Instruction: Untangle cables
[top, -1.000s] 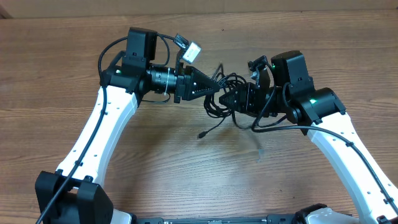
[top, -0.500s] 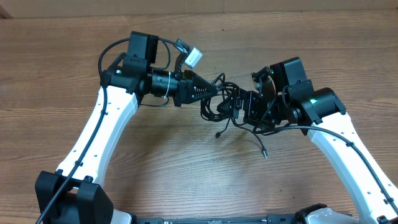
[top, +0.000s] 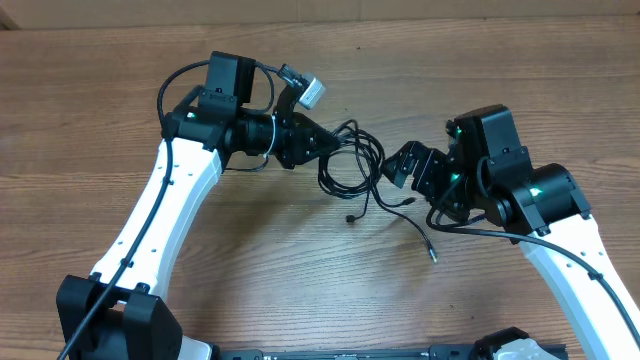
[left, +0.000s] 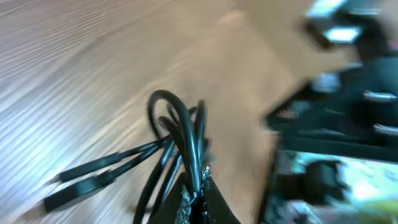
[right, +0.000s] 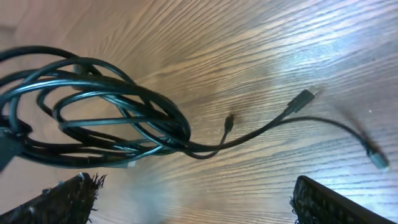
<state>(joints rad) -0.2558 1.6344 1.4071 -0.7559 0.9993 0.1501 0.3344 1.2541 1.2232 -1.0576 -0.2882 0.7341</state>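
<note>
Black cables (top: 349, 165) are sitting in a loose coil between your two arms, over the middle of the table (top: 520, 70). Your left gripper (top: 322, 142) is pinching several strands at the coil's left edge. The left wrist view is blurring badly, but it is showing loops fanning out from tips pressed together on them. So that side is acting as your anchor: it is fixing the coil so a pull from the other side opens it rather than dragging the whole lot.

Your right gripper (top: 404, 166) is hanging just beside the coil's right edge, spread wide and carrying nothing. Its fingers (right: 69, 198) are framing bare wood in the right wrist view, with the coil off to the upper left.

Two tails are trailing out of the coil toward the robot's base and hanging above the table, each ending in a plug (right: 303, 98). I am judging those tails to be your way in: take one near where it is leaving the coil and draw it away from the anchor.

The job is looking far from done, since the loops are crossing one another thickly. Watch for the right gripper catching two strands at once, which would be tightening the tangle. The coil is hanging well above the wood.
</note>
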